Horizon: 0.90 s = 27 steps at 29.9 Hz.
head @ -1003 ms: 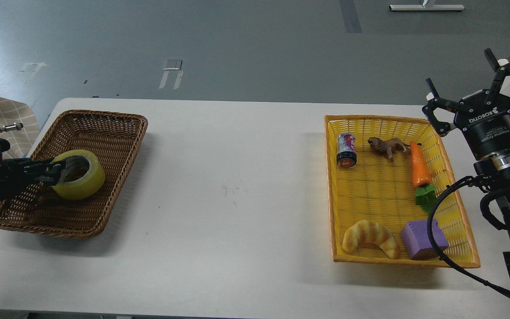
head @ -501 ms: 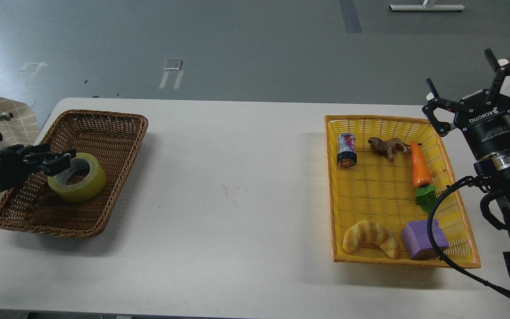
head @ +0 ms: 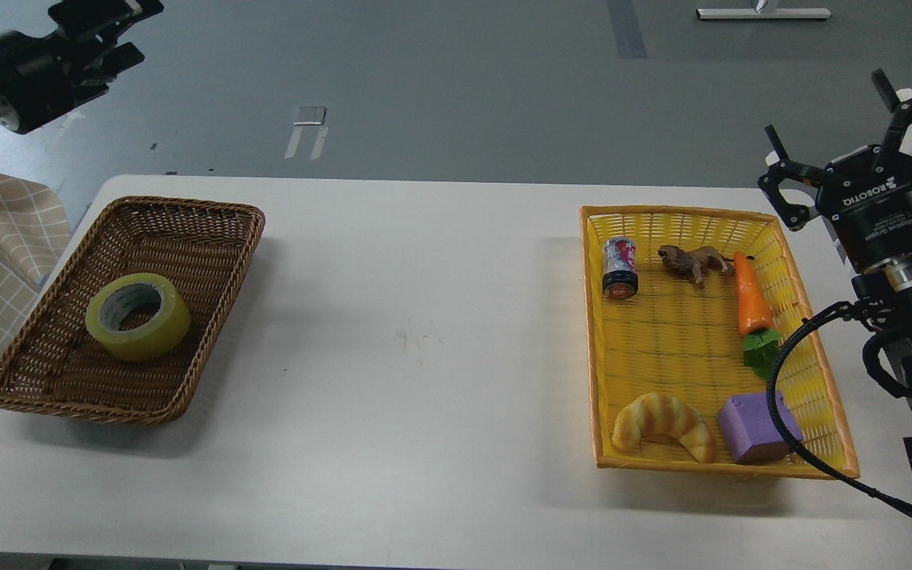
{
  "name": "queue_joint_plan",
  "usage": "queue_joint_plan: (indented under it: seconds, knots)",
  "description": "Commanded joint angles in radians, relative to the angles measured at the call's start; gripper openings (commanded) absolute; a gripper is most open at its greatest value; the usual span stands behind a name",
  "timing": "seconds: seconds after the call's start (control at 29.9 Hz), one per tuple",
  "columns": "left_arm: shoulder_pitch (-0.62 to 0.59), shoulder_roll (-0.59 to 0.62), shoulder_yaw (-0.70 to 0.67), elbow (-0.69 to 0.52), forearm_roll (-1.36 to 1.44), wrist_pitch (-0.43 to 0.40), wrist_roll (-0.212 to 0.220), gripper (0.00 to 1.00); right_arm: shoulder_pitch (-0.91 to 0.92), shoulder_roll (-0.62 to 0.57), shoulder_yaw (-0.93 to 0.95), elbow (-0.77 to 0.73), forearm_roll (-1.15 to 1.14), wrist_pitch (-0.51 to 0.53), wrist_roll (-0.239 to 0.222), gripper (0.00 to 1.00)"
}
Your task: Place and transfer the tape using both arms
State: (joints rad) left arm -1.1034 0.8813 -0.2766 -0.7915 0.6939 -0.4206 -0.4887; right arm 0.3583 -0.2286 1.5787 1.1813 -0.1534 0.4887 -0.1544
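The tape (head: 138,317), a yellow roll with a grey-white core, lies flat in the brown wicker basket (head: 187,218) on the left of the table. My left gripper (head: 112,28) is high at the top left, well above and away from the basket, with its fingers apart and nothing in them. My right gripper (head: 860,142) is raised beside the far right corner of the yellow basket (head: 594,332), fingers spread open and empty.
The yellow basket holds a small can (head: 619,268), a toy lion (head: 693,262), a toy carrot (head: 751,300), a croissant (head: 663,425) and a purple cube (head: 755,428). A black cable (head: 780,372) from my right arm hangs over its right side. A white table (head: 424,356) bears both baskets.
My left gripper let go of the tape, which settled flat in the brown basket, then rose up and away to the top left. The right gripper rose slightly.
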Motion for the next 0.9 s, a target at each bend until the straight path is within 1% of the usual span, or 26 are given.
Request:
queue_joint_plan:
  seconds: [0.0, 0.1, 0.33, 0.4, 0.47, 0.6, 0.67, 0.87]
  knots:
    - [-0.036, -0.07, -0.001, 0.0, -0.181, -0.068, 0.0, 0.98, 0.04, -0.005, -0.002, -0.005, -0.006, 0.0, -0.004, 1.0]
    - [-0.041, -0.119, -0.012, -0.002, -0.249, -0.068, 0.0, 0.98, 0.076, -0.006, -0.011, -0.017, -0.009, 0.0, -0.008, 1.0]
    - [-0.013, -0.246, -0.151, -0.006, -0.367, -0.068, 0.0, 0.98, 0.178, -0.026, -0.057, -0.098, -0.011, 0.0, -0.02, 1.0]
    - [0.017, -0.287, -0.193, -0.015, -0.398, -0.068, 0.0, 0.98, 0.223, -0.043, -0.091, -0.129, -0.009, 0.0, -0.039, 1.0]
    - [0.028, -0.301, -0.211, -0.034, -0.404, -0.068, 0.0, 0.98, 0.246, -0.046, -0.103, -0.144, -0.009, 0.0, -0.043, 1.0]
    - [0.106, -0.347, -0.259, -0.126, -0.409, -0.068, 0.0, 0.98, 0.297, -0.032, -0.124, -0.175, -0.009, 0.0, -0.045, 1.0]
    - [0.147, -0.376, -0.292, -0.15, -0.409, -0.068, 0.0, 0.98, 0.303, -0.023, -0.152, -0.175, -0.009, 0.0, -0.043, 1.0]
    - [0.252, -0.459, -0.38, -0.16, -0.409, -0.068, 0.0, 0.98, 0.31, 0.011, -0.167, -0.178, -0.009, 0.0, -0.039, 1.0]
